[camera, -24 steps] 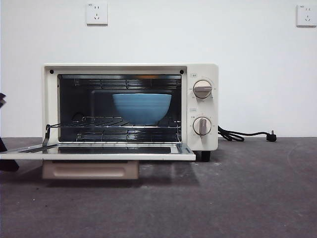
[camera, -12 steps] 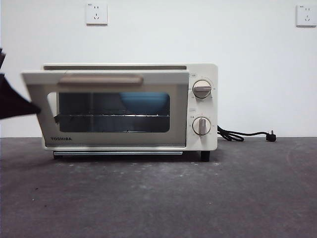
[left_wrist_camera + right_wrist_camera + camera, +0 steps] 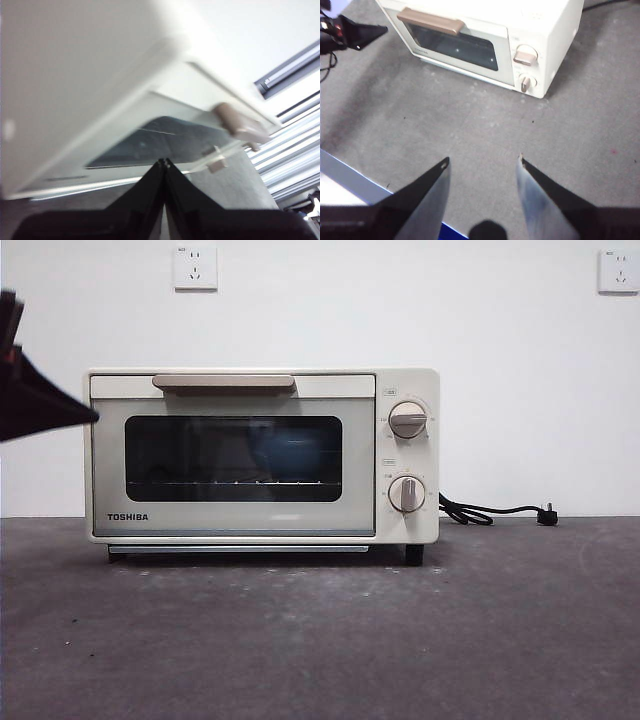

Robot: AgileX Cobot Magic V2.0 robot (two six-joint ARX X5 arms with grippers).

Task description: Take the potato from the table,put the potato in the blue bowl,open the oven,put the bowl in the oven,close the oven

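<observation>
The cream-white oven (image 3: 262, 455) stands on the dark grey table (image 3: 330, 640) with its glass door (image 3: 233, 460) closed and the beige handle (image 3: 223, 383) at the top. Through the dark glass the blue bowl (image 3: 290, 452) shows dimly on the rack. The potato is hidden. My left gripper (image 3: 92, 415) is shut, its black tip at the oven door's upper left corner; in the left wrist view the left gripper (image 3: 163, 161) has its jaws pressed together right at the door's edge. My right gripper (image 3: 482, 162) hangs open high above the table, well in front of the oven (image 3: 485, 35).
A black power cord (image 3: 490, 511) with its plug lies on the table to the right of the oven. Two round knobs (image 3: 408, 420) sit on the oven's right panel. Two wall sockets (image 3: 195, 267) are on the white wall behind.
The oven door swung up from fully open and flat to closed. My left gripper rose with it along the left side to the door's upper corner.
</observation>
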